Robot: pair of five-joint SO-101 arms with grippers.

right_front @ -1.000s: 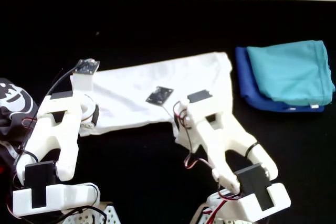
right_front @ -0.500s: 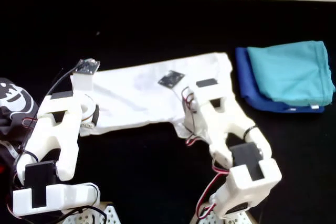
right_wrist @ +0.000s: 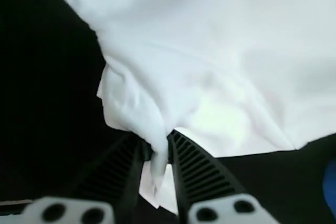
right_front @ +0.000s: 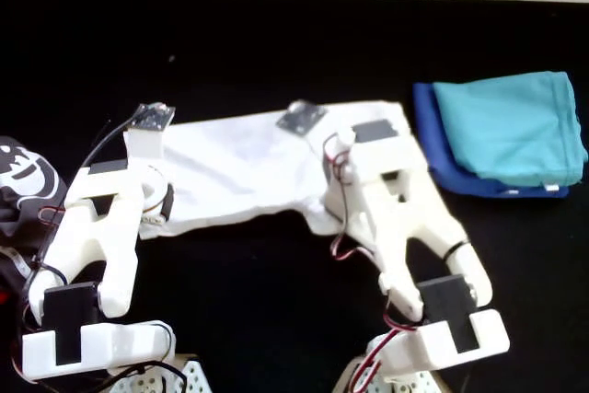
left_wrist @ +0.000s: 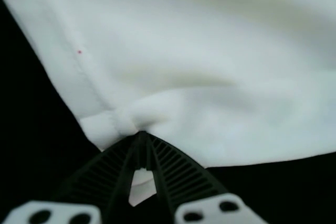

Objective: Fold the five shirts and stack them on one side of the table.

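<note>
A white shirt (right_front: 239,163) lies spread across the middle of the black table (right_front: 276,34). My left arm (right_front: 101,218) stands over the shirt's left end. In the left wrist view my left gripper (left_wrist: 140,136) is shut on the white shirt (left_wrist: 210,51) at a hemmed corner. My right arm (right_front: 386,200) stands over the shirt's right part. In the right wrist view my right gripper (right_wrist: 157,148) is shut on a bunched fold of the white shirt (right_wrist: 220,51), which hangs down between the fingers.
At the right side a folded teal shirt (right_front: 511,126) lies on top of a folded blue shirt (right_front: 442,167). A crumpled black shirt with a white print (right_front: 23,181) lies at the left edge. Bare table stretches along the far side.
My right arm has moved toward the far edge of the table, carrying its fold of the white shirt with it. The left arm has kept still.
</note>
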